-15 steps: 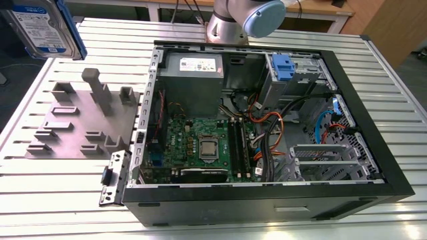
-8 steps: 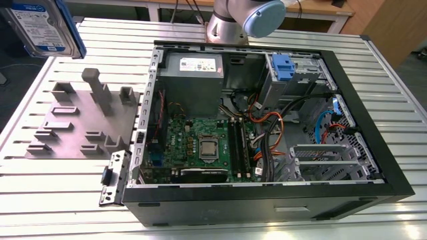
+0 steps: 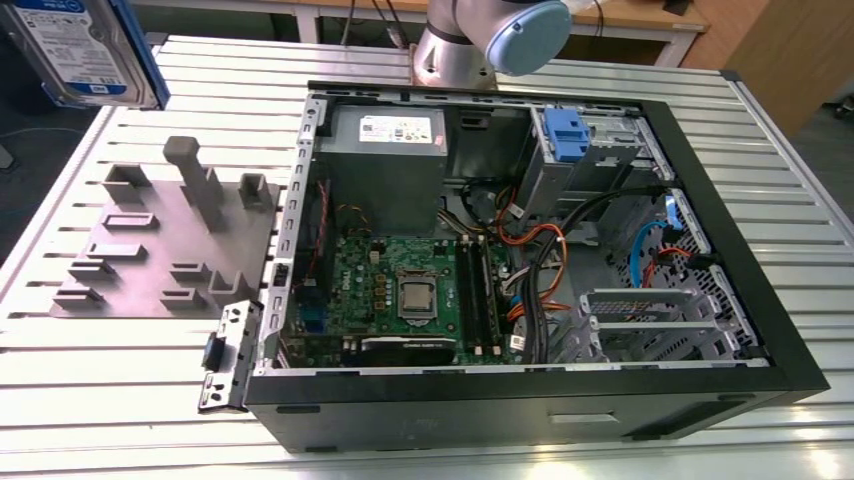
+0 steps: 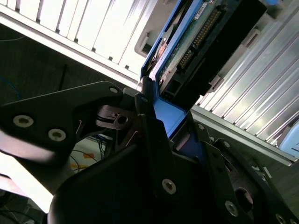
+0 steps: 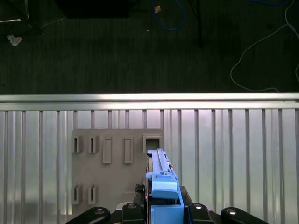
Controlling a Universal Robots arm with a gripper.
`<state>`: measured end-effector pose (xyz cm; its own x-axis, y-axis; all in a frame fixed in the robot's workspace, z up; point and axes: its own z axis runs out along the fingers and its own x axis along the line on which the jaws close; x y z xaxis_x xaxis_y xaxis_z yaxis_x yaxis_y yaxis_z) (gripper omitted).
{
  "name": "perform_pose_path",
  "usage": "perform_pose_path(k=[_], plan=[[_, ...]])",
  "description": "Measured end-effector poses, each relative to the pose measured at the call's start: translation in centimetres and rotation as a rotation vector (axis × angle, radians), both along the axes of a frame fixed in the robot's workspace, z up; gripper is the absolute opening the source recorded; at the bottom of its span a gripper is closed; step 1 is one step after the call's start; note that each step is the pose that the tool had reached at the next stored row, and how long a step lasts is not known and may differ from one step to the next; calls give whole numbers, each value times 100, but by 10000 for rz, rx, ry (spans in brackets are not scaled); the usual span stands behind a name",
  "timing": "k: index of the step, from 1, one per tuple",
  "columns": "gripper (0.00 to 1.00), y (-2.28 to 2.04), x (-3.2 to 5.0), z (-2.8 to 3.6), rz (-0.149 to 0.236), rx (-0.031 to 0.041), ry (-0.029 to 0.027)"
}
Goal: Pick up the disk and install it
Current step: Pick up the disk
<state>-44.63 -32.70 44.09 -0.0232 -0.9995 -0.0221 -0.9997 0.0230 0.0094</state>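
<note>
**Disk held in the air, clear of the computer case**

The gripper (image 4: 169, 122) is clamped shut on the disk (image 4: 201, 37). In the second wrist view its black fingers (image 4: 145, 112) stand on either side of the drive's blue plastic frame with no gap showing. The pads are mostly hidden there, so the grip appears to be on the frame rather than on the metal body.

In the exterior view the disk (image 3: 74, 45) hangs well apart from the open computer case (image 3: 534, 405), off the case's side toward the exterior view's left. Its white-and-blue label faces the camera.

The case lies on a slatted metal table (image 3: 120, 380). The arm (image 3: 461, 45) rises just behind the case's far wall. Inside the case are a grey power supply (image 3: 387, 150) with a white sticker, a green motherboard (image 3: 400, 290), and a blue latch (image 3: 566, 135) in the far corner bay.

A grey fixture plate (image 3: 147, 250) with upright posts and slots sits just beside the case, on the exterior view's left. In the first wrist view the disk (image 5: 161, 168) shows edge-on, with that plate (image 5: 117, 168) beneath it.
</note>
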Motion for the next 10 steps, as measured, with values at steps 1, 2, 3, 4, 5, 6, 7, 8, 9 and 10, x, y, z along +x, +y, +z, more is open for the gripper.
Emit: perform_pose_path(k=[1, 2, 3, 4, 5, 6, 7, 8, 9, 10], plan=[[36, 0, 0, 13, 0, 0, 0], [36, 0, 0, 26, 0, 0, 0], [36, 0, 0, 38, 0, 0, 1], [36, 0, 0, 49, 0, 0, 1], [36, 0, 0, 61, 0, 0, 1], [36, 0, 0, 74, 0, -1, 1], [36, 0, 0, 88, 0, 0, 0], [36, 0, 0, 100, 0, 0, -1], [36, 0, 0, 112, 0, 0, -1], [36, 0, 0, 126, 0, 0, 0]])
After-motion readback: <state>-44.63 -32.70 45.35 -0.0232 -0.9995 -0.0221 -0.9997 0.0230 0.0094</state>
